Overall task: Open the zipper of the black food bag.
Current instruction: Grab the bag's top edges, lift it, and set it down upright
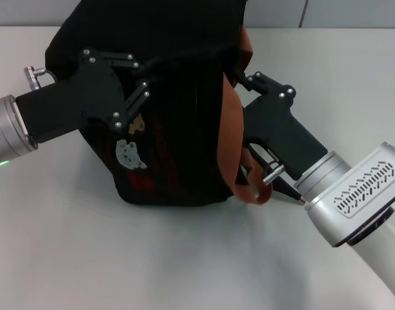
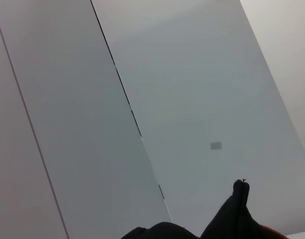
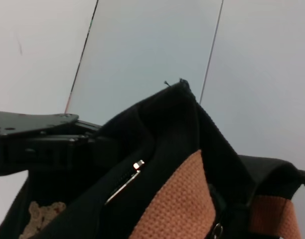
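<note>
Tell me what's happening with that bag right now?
A two-armed robot is working on a black bag standing on a white table. The left claw is at the bag's upper left side and the right claw at its upper right, by an orange strap. The silver zipper tab is in nobody's grip.

Matt black cloth food bag (image 1: pixel 178 129), coarse woven orange straps (image 3: pixel 177 199), shiny metal zipper pull (image 3: pixel 125 184).

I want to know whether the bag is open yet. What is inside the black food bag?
Nothing inside shows. The black food bag is covered by its own fabric, and the zipper pull lies against it. The left hand pinches the bag's fabric and the right hand is part open by the orange strap.
</note>
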### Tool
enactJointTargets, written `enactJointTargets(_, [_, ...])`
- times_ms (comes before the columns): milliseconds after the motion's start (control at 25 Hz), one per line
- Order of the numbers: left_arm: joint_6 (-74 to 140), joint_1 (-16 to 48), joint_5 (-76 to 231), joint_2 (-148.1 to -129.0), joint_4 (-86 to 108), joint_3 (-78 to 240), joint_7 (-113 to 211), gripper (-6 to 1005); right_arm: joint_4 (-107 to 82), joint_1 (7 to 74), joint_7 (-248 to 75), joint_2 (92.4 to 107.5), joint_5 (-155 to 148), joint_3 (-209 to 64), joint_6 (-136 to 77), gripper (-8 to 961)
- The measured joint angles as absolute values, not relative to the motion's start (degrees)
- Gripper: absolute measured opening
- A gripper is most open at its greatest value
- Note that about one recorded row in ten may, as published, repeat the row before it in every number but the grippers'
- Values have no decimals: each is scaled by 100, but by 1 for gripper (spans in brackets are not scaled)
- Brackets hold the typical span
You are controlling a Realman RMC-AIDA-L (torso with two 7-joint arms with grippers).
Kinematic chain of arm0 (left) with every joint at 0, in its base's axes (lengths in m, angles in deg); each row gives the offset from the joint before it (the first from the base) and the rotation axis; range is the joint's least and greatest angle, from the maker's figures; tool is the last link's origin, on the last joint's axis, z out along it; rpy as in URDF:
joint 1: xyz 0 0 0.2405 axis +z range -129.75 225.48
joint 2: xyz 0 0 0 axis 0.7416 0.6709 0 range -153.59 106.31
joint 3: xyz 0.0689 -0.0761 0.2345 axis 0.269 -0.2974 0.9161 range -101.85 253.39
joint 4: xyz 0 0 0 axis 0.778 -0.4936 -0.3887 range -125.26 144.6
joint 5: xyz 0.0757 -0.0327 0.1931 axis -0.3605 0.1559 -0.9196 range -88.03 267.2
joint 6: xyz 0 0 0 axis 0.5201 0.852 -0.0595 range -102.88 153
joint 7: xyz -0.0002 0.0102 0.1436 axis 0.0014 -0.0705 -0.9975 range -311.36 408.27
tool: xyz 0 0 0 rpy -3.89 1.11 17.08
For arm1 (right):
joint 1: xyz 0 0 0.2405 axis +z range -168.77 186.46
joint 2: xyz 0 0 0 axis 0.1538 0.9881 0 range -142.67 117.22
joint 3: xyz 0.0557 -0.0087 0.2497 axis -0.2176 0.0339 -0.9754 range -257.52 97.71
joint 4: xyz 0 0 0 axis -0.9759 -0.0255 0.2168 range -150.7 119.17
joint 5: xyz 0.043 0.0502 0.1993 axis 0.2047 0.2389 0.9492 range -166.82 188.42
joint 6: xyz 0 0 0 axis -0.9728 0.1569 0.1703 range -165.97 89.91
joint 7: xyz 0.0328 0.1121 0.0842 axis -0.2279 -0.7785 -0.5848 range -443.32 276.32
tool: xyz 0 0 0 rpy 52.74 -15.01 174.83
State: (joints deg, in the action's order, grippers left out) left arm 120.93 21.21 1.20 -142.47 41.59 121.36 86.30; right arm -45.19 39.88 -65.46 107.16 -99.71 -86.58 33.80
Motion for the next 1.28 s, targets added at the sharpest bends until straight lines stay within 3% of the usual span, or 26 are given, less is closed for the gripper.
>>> enactJointTargets(320, [12035, 2042, 95, -14246, 4077, 12170, 8634, 84, -4429, 4033, -6527, 10716, -9981, -8682, 3378, 319])
enactJointTargets(720, [11953, 1979, 91, -14247, 4066, 12214, 8636, 84, -4432, 4053, -6402, 10716, -9986, -8685, 3328, 231])
enactJointTargets(920, [11990, 1981, 94, -14247, 4066, 12211, 8634, 84, -4433, 4059, -6399, 10716, -9987, -8683, 3296, 56])
enactJointTargets(1040, [12002, 1989, 105, -14246, 4066, 12210, 8627, 84, -4433, 4057, -6399, 10716, -9987, -8677, 3300, -2])
enactJointTargets(1280, [12062, 2021, 146, -14246, 4060, 12207, 8611, 84, -4428, 4054, -6399, 10716, -9986, -8684, 3304, 0])
